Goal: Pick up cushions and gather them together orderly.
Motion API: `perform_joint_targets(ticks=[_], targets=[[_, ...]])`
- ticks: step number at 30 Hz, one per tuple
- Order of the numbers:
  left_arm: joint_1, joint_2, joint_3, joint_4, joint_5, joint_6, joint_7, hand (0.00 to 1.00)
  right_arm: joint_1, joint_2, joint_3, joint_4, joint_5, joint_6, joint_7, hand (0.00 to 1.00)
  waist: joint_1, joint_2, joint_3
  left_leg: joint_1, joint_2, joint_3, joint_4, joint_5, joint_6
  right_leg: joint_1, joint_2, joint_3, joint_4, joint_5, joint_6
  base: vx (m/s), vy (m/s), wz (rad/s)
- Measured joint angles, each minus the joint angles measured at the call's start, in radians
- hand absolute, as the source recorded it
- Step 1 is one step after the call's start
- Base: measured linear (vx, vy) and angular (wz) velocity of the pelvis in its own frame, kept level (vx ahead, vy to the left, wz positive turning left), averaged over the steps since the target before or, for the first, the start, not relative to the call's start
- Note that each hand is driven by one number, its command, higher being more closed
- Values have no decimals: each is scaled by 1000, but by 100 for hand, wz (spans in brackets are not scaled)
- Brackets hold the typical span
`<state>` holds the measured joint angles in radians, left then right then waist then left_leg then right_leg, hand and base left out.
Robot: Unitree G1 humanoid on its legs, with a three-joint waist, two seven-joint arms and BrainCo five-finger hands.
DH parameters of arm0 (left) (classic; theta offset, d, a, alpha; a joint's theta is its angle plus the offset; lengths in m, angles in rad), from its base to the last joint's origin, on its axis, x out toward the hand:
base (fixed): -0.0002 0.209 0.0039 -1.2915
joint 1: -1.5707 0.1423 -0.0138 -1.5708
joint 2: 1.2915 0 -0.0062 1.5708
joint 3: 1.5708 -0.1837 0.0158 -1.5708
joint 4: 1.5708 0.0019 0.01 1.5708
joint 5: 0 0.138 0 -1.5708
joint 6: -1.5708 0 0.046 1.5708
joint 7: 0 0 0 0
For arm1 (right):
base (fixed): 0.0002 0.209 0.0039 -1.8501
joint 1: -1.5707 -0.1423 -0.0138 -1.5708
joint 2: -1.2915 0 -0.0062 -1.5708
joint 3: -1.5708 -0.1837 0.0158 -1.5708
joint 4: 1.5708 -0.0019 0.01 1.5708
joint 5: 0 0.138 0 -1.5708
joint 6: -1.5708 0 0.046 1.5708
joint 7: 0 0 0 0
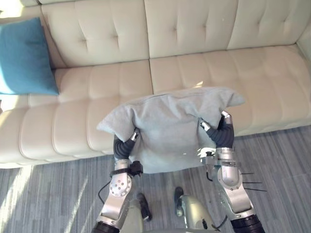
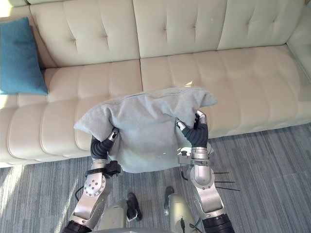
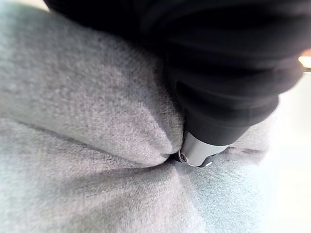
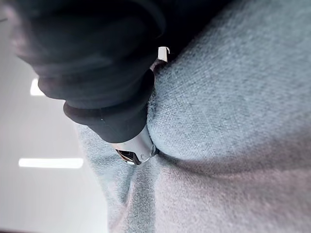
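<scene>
While the grey cushion (image 1: 170, 128) hangs in the air over the front edge of the sofa (image 1: 194, 73), both hands grip it from its two lower sides. The left hand (image 1: 124, 146) is clamped on the cushion's left flank, just under the floppy left corner. Its dark ribbed cover presses against the fabric and one silver finger (image 1: 134, 136) digs in above it. In the left wrist view that silver finger (image 3: 197, 151) sinks into the grey cloth, which puckers into a deep crease around it. The rest of that hand's fingers are hidden behind the cushion.

The right hand (image 1: 221, 135) pinches the opposite flank, below the cushion's right corner. Two silver, dark-tipped digits show there, one (image 1: 204, 125) pushed into the face of the cushion and one (image 1: 226, 116) at its edge. In the right wrist view a silver finger (image 4: 136, 148) is buried in a fold of the fabric in the same way.

The cushion sits between the hands and above them, its upper edge reaching over the middle of the seat and its lower edge hanging in front of the sofa, over the grey plank floor (image 1: 48, 194). It sags a little and tilts, with the right corner higher than the left.

A blue cushion (image 1: 24, 58) leans upright against the backrest at the sofa's far left end, well apart from the grey one.
</scene>
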<state>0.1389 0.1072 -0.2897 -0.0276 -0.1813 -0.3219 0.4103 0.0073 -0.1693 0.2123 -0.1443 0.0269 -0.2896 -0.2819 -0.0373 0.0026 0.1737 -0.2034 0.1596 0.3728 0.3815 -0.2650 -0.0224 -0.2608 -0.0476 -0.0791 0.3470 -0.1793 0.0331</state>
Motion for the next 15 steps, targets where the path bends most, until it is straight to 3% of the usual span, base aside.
perform_joint_targets(ticks=[4,6,8,9,10,11,13,14,15], targets=[[31,20,-9,0,-1,9,0,100,-28,-4,13,74,-15,3,0,100,1,3,-15,81,-22,3,-38,-5,4,-32,-16,28,166,0,1,134,80,-18],[44,37,-17,0,-1,13,-1,100,-31,-10,15,115,-38,6,0,100,-1,3,-14,159,-34,14,-69,-18,6,-83,-33,29,365,25,41,104,36,-3],[41,47,-14,-1,2,14,-1,100,-35,-23,24,152,-46,9,0,100,-2,13,-11,215,-39,11,-91,-49,11,-163,-62,12,496,-17,17,140,-26,1],[36,47,-13,-1,4,14,-1,100,-41,-30,27,166,-51,12,0,100,-2,3,-17,222,-37,4,-84,-73,18,-206,-66,5,469,-35,14,173,-114,8],[35,49,-15,-2,9,14,-1,100,-40,-45,27,171,-59,17,1,100,-6,22,-6,234,-34,-10,-89,-87,1,-238,-58,12,372,-31,17,170,-135,13],[35,50,-16,-2,12,15,-1,100,-40,-57,28,171,-61,21,2,100,-10,18,-8,244,-32,-18,-95,-91,-6,-245,-53,18,300,-18,22,226,-169,35],[33,58,-28,-2,19,17,-7,100,-37,-85,26,171,-67,28,3,100,-36,23,-6,267,-39,-51,-102,-105,-36,-236,-49,58,17,110,32,270,-194,61],[26,54,-49,8,20,25,-16,100,-19,-108,11,170,-67,30,4,100,-54,39,-5,285,-36,-90,-97,-123,-75,-217,-48,70,-9,259,25,439,-257,74],[12,36,-82,16,25,35,-30,100,2,-119,-28,169,-66,42,3,100,-49,86,-13,264,3,-140,-42,-102,-107,-228,-35,27,72,183,2,461,-266,69]])
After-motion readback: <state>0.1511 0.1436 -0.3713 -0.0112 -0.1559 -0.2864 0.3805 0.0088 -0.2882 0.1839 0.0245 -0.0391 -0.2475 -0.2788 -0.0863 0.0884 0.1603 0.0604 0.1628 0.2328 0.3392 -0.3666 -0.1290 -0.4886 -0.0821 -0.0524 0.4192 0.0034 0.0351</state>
